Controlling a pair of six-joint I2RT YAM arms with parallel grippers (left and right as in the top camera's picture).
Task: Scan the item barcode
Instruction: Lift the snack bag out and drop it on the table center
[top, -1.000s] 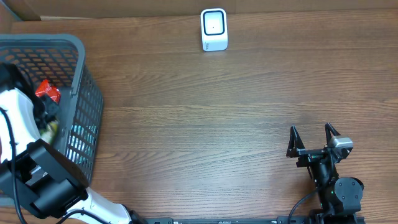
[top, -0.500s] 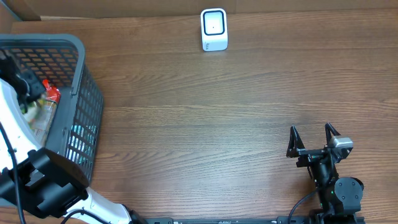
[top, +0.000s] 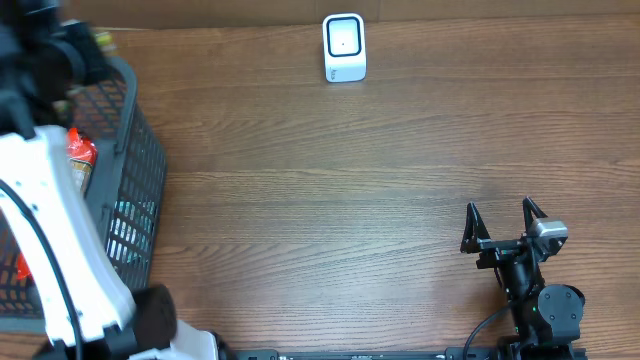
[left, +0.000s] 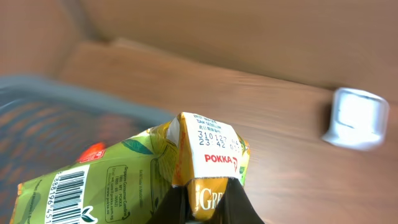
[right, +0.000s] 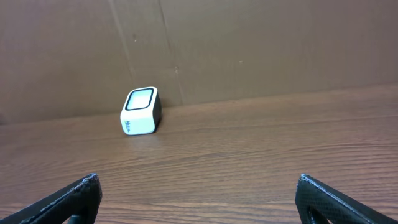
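Both left fingers (left: 239, 202) clamp the top of the green carton (left: 143, 168)

basket (top: 148, 190): grey, table's left edge | red packet (top: 80, 152): inside basket | table (top: 330, 200): wood
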